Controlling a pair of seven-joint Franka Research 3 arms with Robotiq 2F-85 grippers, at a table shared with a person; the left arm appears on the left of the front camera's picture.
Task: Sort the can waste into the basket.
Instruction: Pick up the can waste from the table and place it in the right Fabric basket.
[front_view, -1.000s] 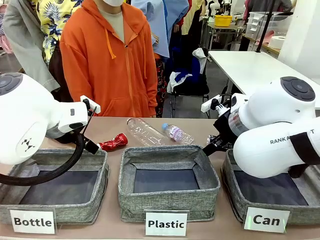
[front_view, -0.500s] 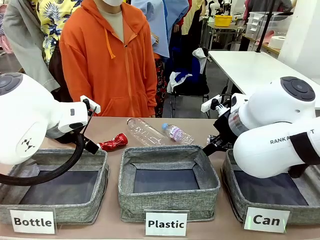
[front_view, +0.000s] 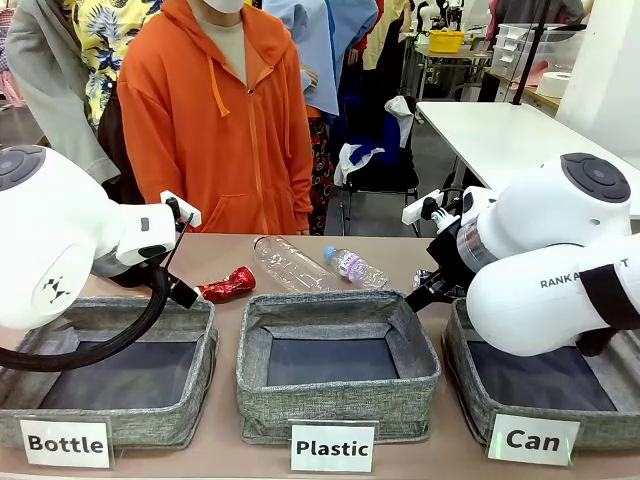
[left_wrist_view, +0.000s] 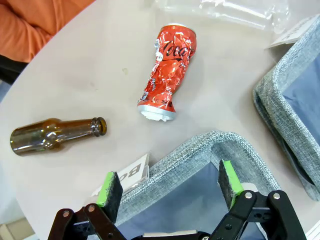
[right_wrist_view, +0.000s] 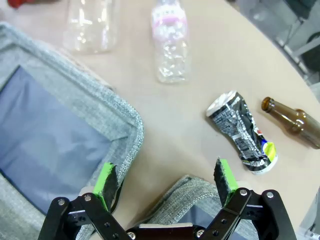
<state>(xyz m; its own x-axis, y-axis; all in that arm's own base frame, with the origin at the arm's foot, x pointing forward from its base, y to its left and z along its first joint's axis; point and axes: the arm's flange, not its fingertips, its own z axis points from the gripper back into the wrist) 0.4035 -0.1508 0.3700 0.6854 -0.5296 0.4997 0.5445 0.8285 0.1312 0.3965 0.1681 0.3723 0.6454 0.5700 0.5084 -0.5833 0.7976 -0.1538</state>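
A crushed red can (front_view: 227, 285) (left_wrist_view: 167, 72) lies on the table behind the "Bottle" bin. A dented dark can (right_wrist_view: 242, 131) with a silver top lies on the table past the right bin's corner. The grey basket (front_view: 470, 385) carded "Can" stands front right, partly behind the right arm. My left gripper (left_wrist_view: 167, 187) hangs open over the corner of the "Bottle" bin, the red can a little beyond its fingertips. My right gripper (right_wrist_view: 165, 182) is open above a bin's rim, the dark can ahead and to its right. Nothing is between either pair of fingers.
Bins carded "Plastic" (front_view: 337, 365) and "Bottle" (front_view: 110, 375) stand front centre and left. Two clear plastic bottles (front_view: 300, 265) (right_wrist_view: 170, 42) lie behind them. A brown glass bottle (left_wrist_view: 55, 135) lies near the red can, another (right_wrist_view: 292, 120) beside the dark can. A person in orange (front_view: 220, 110) stands at the far side.
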